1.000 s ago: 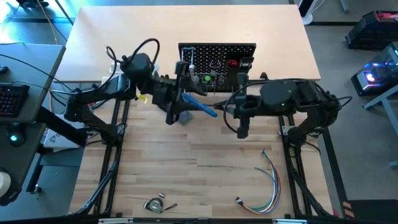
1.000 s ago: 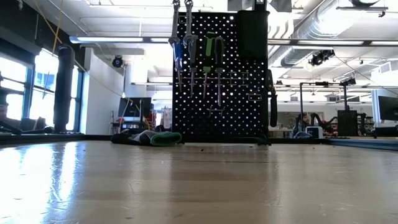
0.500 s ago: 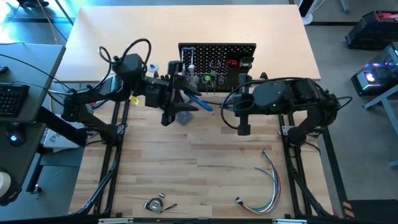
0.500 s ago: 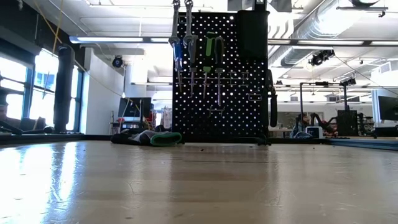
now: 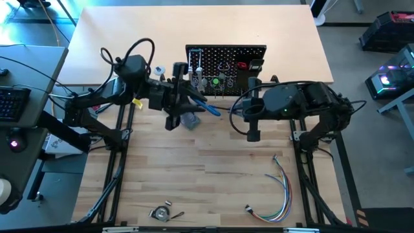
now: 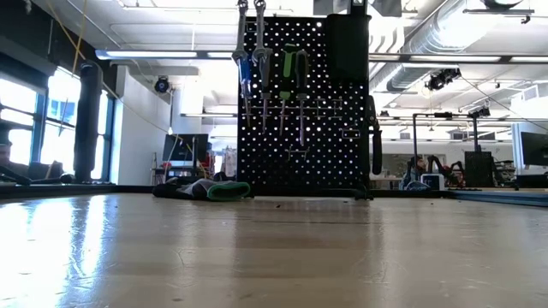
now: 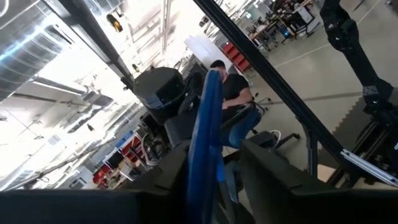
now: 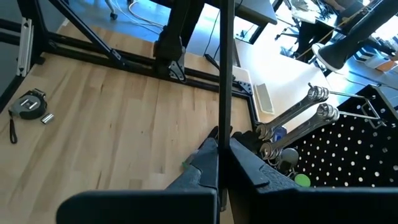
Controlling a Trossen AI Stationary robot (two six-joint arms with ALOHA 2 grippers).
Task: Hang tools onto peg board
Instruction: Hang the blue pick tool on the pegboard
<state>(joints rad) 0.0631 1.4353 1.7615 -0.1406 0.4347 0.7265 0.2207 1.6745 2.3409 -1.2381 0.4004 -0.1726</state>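
One blue-handled hex key (image 5: 206,107) is the tool in play, its handle between the still-open left gripper (image 5: 184,103) fingers and angled toward the foot of the peg board (image 5: 226,59), just beside the tools already hanging there; in the left wrist view the blue handle (image 7: 205,134) stands between two dark fingers (image 7: 267,168) not yet closed on it. Past the key's tip, two silver wrenches (image 8: 292,121) and a green-handled screwdriver (image 6: 289,73) hang on the panel's face. On the far side of the key from the left arm, the right gripper (image 5: 253,134) hovers above the table with its fingers pressed together on the key's dark shaft, near the board's end. Away from the key, toward the table's near edge, lie a bundle of coloured wires (image 5: 279,188) and a tape measure (image 5: 160,212). Your best course, judging by the crowded hooks: keep the grip firm, bring the key's bend level with a free hook well clear of the wrenches; settle it fully before you let go, since a half-seated key would likely drop behind the glove (image 6: 201,189).
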